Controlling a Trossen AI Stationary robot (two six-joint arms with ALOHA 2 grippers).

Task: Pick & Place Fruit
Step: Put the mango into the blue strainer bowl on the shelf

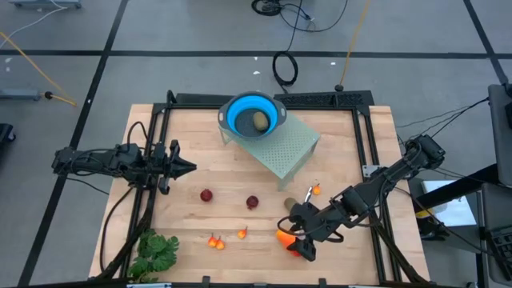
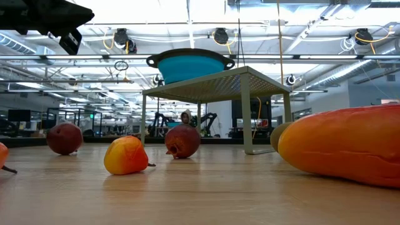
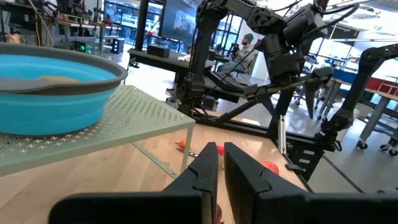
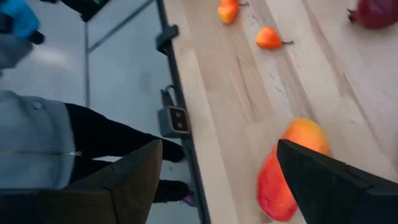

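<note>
While one olive-brown oval (image 1: 261,121) already sits in the blue bowl (image 1: 240,108) on the green rack (image 1: 288,148), most still waits on the table (image 1: 352,136): two dark red balls (image 1: 206,195), small orange-red bits (image 1: 215,242), another olive-brown oval (image 1: 290,205) by the rack. Right gripper (image 1: 298,242), fingers spread wide, hovering at the long orange-red piece (image 4: 289,168) near the table's front edge, not yet clamped. Left gripper (image 1: 180,167), fingers together, empty, parked at the left side. No readable labels or writing anywhere.
</note>
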